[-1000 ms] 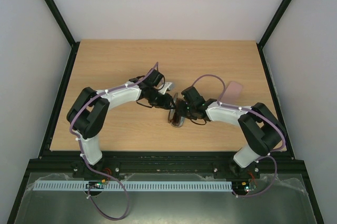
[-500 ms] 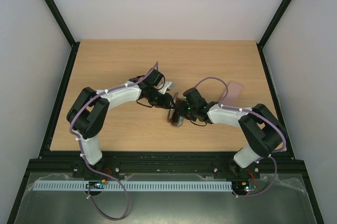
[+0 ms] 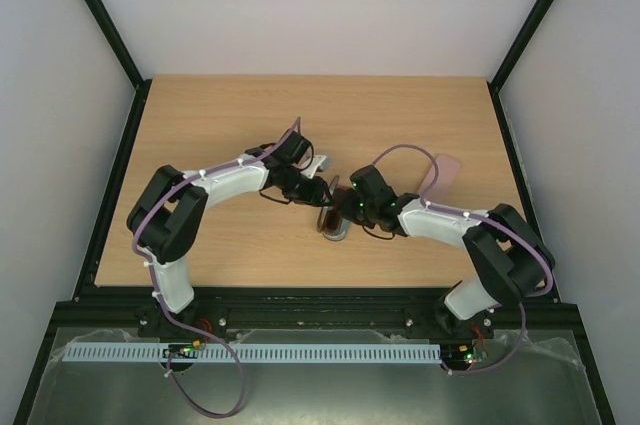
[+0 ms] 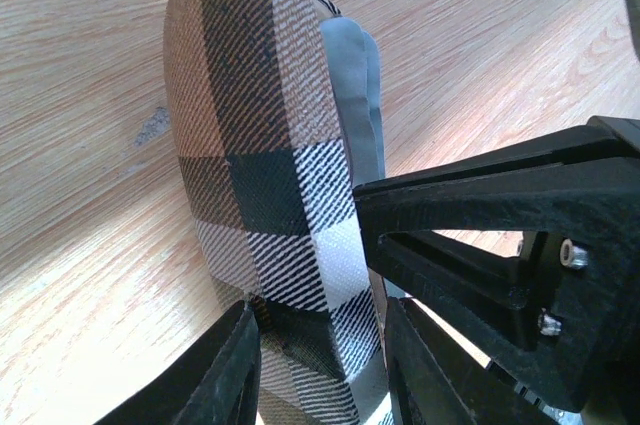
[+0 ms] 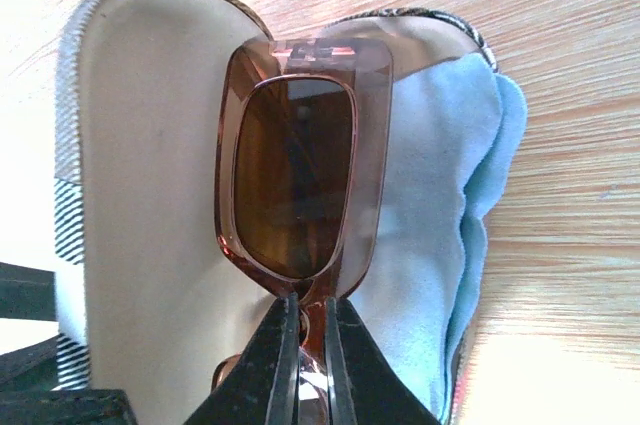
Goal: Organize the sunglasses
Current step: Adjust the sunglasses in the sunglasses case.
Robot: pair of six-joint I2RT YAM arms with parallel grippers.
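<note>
The reddish-brown sunglasses (image 5: 295, 175) with brown rectangular lenses hang lens-up over the open plaid case (image 5: 140, 165), one lens towards the camera. My right gripper (image 5: 312, 310) is shut on their bridge. A light blue cloth (image 5: 440, 205) lies in the case's right half. In the left wrist view my left gripper (image 4: 320, 345) is part open around the plaid outer shell of the case (image 4: 260, 145), one finger on each side. From above, both grippers meet at the case (image 3: 334, 228) in the middle of the table. A thin black wire shape (image 3: 268, 196) shows under my left forearm, too small to identify.
A flat pink case (image 3: 441, 173) lies on the wooden table (image 3: 200, 135) to the right, behind my right forearm. A small pale grey object (image 3: 318, 163) sits just behind my left gripper. Black frame posts and white walls border the table.
My right gripper's jaws have come together on the sunglasses' bridge. The right arm has risen a little over the case. The left arm has stayed put.
</note>
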